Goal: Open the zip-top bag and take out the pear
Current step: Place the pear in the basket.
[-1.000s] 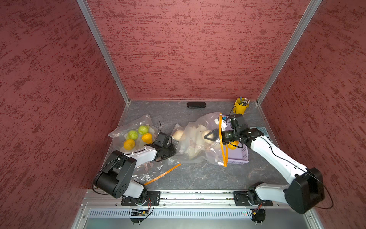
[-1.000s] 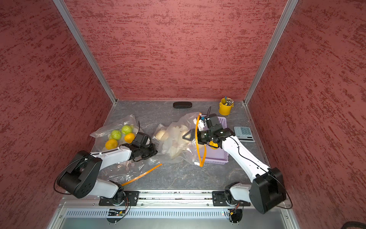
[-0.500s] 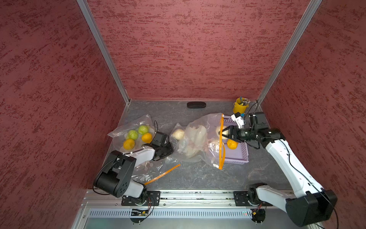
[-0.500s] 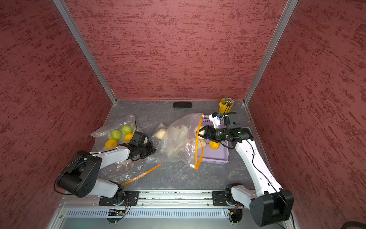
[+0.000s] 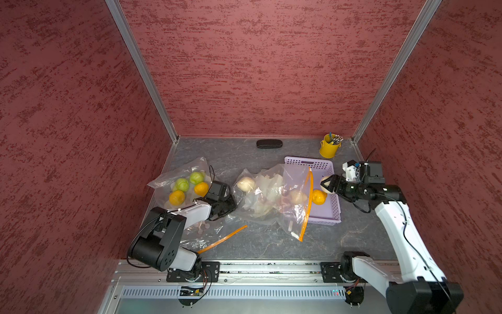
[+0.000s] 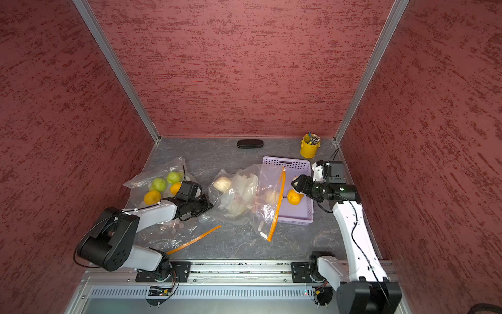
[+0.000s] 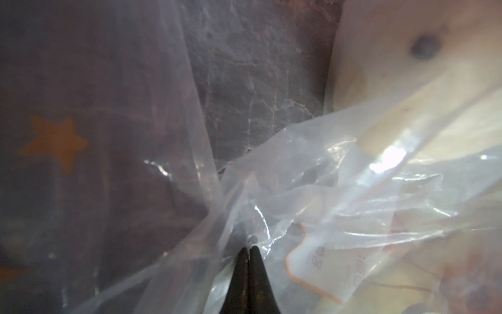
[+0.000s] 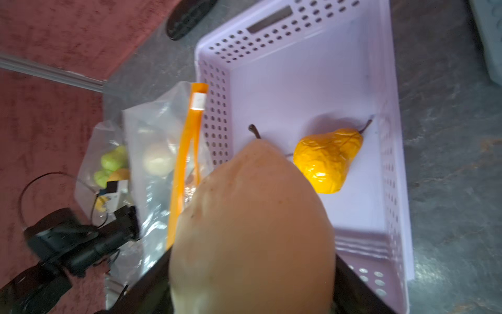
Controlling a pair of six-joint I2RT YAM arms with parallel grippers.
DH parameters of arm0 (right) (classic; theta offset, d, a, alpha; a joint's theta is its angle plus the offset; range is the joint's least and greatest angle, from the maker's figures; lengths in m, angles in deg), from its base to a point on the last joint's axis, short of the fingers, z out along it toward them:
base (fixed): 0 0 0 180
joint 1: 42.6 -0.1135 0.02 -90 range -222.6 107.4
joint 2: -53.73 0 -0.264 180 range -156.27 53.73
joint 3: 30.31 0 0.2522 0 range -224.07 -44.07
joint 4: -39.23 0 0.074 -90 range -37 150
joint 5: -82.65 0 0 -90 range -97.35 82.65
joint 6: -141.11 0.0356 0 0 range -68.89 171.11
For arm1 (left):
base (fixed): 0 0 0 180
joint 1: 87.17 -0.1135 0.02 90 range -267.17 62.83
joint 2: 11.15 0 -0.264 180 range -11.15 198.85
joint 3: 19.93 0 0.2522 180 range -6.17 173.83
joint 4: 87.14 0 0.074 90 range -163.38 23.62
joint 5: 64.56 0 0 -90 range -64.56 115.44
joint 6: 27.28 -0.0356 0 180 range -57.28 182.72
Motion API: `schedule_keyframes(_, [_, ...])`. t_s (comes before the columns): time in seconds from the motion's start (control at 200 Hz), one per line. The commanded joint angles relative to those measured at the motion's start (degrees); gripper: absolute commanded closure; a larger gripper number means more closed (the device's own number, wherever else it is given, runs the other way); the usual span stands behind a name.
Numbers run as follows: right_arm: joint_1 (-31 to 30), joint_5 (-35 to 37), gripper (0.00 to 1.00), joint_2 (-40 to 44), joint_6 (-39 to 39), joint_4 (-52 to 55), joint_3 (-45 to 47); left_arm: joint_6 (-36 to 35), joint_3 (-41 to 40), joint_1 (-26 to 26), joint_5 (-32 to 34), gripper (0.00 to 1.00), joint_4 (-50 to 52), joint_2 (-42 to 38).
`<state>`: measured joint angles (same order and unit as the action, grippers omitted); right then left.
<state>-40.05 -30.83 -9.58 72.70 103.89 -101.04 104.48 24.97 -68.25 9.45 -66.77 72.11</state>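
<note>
Top views, R gripper (image 5: 329,185): over the basket (image 5: 308,163), right side; jaws wide, clasping the pale pear (image 5: 324,181). Same in both top views.
Top views, pale pear: out of the bag, at the R gripper tip (image 6: 296,184), just beside the orange pear (image 5: 318,196) lying in the basket.
Top views, zip bag (image 5: 271,195): mid table, crumpled; zip strip (image 5: 308,201) stretches across the basket's middle. Round pale fruit (image 5: 245,183) inside, w/ more pale items.
Top views, L gripper (image 5: 232,202): low at the zip bag's left corner, jaws closed on the film.
Top views, rest: 2nd bag (image 5: 187,174) w/ green + orange fruit at far left; yellow cup (image 5: 329,148) + black case (image 5: 269,143) by back wall.
L wrist, L gripper (image 7: 249,248): tips pressed together, clear film bunched btw them.
L wrist, zip bag (image 7: 326,190): pale fruit behind the film; grey table (image 7: 258,81) beyond.
R wrist, pale pear (image 8: 252,231): fills the foreground, blurred; dark fingers (image 8: 355,288) against each side.
R wrist, basket (image 8: 298,68): beneath the pale pear; orange pear (image 8: 326,160) on its floor; zip strip (image 8: 184,163) in front of its holed wall.
</note>
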Motion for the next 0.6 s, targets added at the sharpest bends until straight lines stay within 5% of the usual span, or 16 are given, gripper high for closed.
schedule_keyframes(0.0, [0.7, 4.6, 0.07, -3.6, 0.6, -5.8, 1.6, -0.4, -3.0, -0.5, 3.9, 1.00, 7.1, 1.5])
schedule_keyframes(0.165, [0.6, -3.3, 0.03, -4.0, 1.4, -9.9, 2.4, -0.7, -1.0, -0.6, 3.7, 0.91, 10.5, -5.9])
schedule_keyframes(0.296, [-0.9, -14.8, 0.24, -0.8, 3.1, -13.2, 6.3, -0.6, 6.7, 1.3, 5.3, 0.72, 18.5, -14.4])
schedule_keyframes(0.391, [-3.8, -14.4, 0.36, 0.9, 4.6, -12.8, 7.8, -1.4, 13.0, 2.3, 6.0, 0.60, 22.9, -17.9])
schedule_keyframes(0.596, [-7.1, -14.5, 0.73, 1.5, 7.1, -15.5, 13.2, -2.1, 21.6, 6.8, 8.1, 0.53, 27.6, -18.5])
